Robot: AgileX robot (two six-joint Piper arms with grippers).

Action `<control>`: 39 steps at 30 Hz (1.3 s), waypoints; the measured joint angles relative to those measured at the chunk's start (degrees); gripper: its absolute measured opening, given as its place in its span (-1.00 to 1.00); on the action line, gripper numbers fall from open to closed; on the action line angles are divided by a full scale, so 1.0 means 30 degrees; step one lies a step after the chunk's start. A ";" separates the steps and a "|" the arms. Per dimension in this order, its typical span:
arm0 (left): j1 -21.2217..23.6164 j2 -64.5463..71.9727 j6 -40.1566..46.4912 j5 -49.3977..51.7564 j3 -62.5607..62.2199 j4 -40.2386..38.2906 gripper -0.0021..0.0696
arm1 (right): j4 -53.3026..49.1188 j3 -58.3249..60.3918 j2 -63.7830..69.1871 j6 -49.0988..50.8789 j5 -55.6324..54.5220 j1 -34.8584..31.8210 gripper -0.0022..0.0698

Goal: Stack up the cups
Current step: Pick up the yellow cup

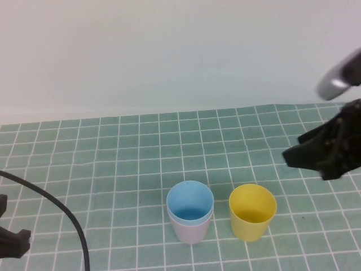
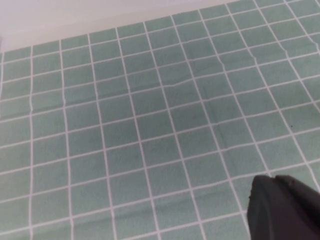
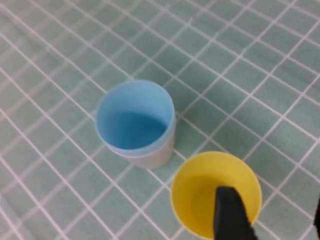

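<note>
Yellow cup (image 1: 252,211), upright, at 8 o'clock from the nearer right gripper (image 1: 321,155), jaws wide and empty; left gripper (image 1: 12,240), jaws shut, far at 9 o'clock.

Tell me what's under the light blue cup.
The light blue tapered plastic cup sits nested inside a pale pink plastic cup; only the pink cup's lower wall shows, and its inside is covered. The yellow plastic cup stands apart beside them.

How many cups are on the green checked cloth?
3: the light blue cup sits nested inside the pale pink cup; the yellow cup stands beside them, toward the robot's right.
</note>
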 joint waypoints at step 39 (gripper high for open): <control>0.0000 0.0000 -0.0015 0.0597 0.0000 0.0042 -0.94 | -0.5021 -0.2056 0.7779 0.5412 -0.1430 0.2411 0.05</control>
